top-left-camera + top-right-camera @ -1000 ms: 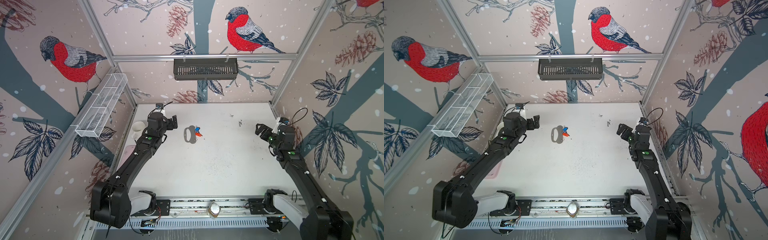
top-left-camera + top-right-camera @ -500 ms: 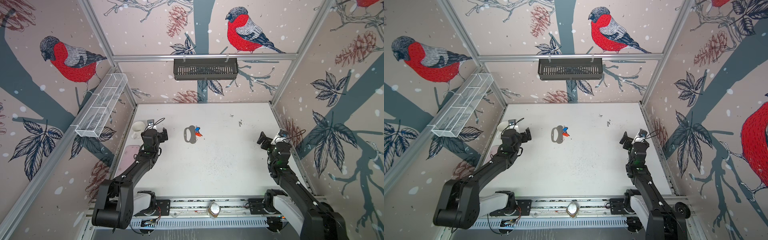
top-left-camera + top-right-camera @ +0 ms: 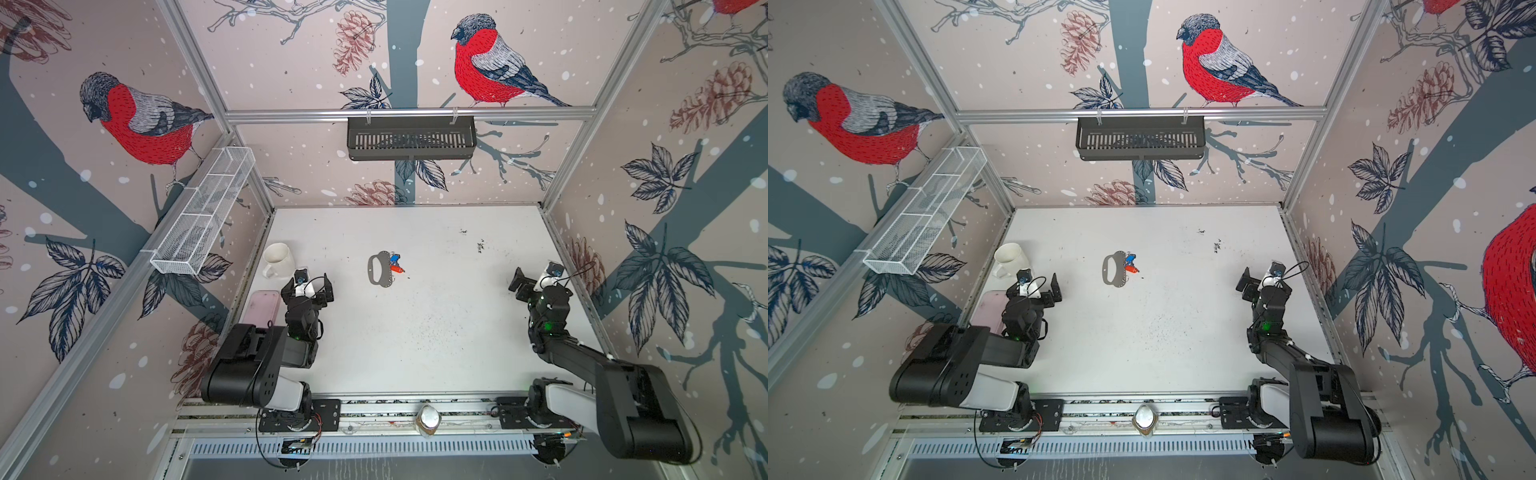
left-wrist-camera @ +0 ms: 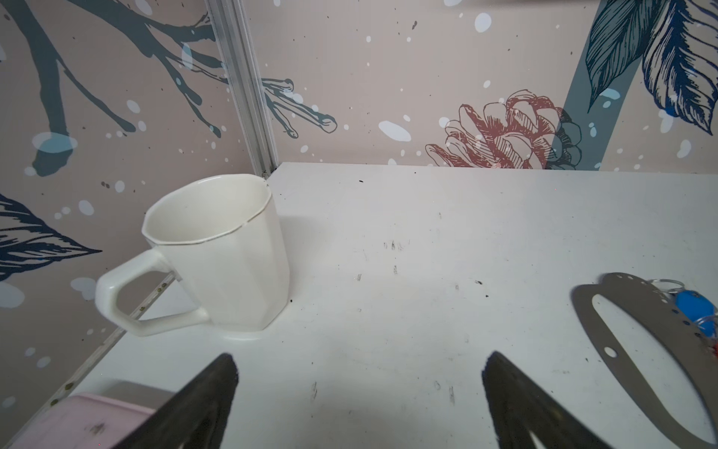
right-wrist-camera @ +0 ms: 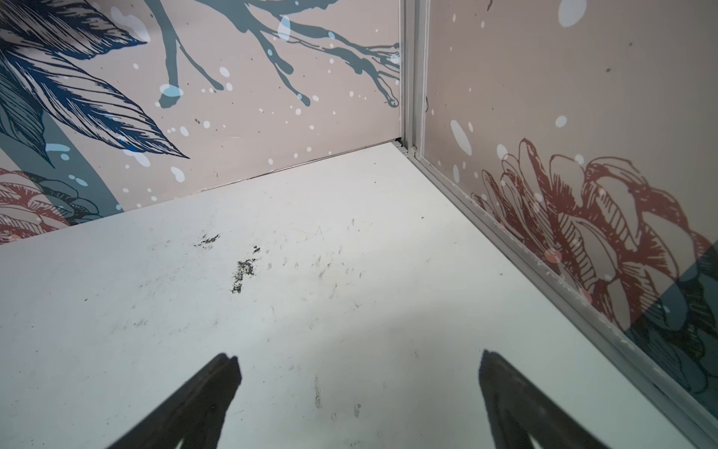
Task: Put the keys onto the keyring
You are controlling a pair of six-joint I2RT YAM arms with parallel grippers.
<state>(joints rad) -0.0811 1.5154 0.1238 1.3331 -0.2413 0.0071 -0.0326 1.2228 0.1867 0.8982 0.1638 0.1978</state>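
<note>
The white, scuffed bench (image 3: 436, 324) fills the floor of the bird-papered cell. The left arm (image 3: 257, 361) is folded low by the left wall and the right arm (image 3: 615, 382) by the right wall, both well apart from the middle of the bench. A white wire basket (image 3: 203, 216) hangs on the left wall and a black slotted basket (image 3: 411, 139) on the back rail. A flat pink container (image 3: 261, 307) lies at the bench's left edge, partly under the left arm, with an upright white mug (image 3: 277, 259) just behind it. The left gripper (image 4: 359, 361) hovers over bare bench near the mug, its jaws spread wide with nothing between them. The right gripper (image 5: 357, 357) faces the far right corner, jaws likewise spread wide and empty. The keyring (image 3: 381, 281) lies flat near the centre of the bench, towards the back, in both top views, apart from both grippers. The keys (image 3: 395, 264) lie against its right long edge, touching it; whether they are threaded on cannot be told. Their blue tag (image 3: 395, 258) sits farther back than the red tag (image 3: 397, 270).
</note>
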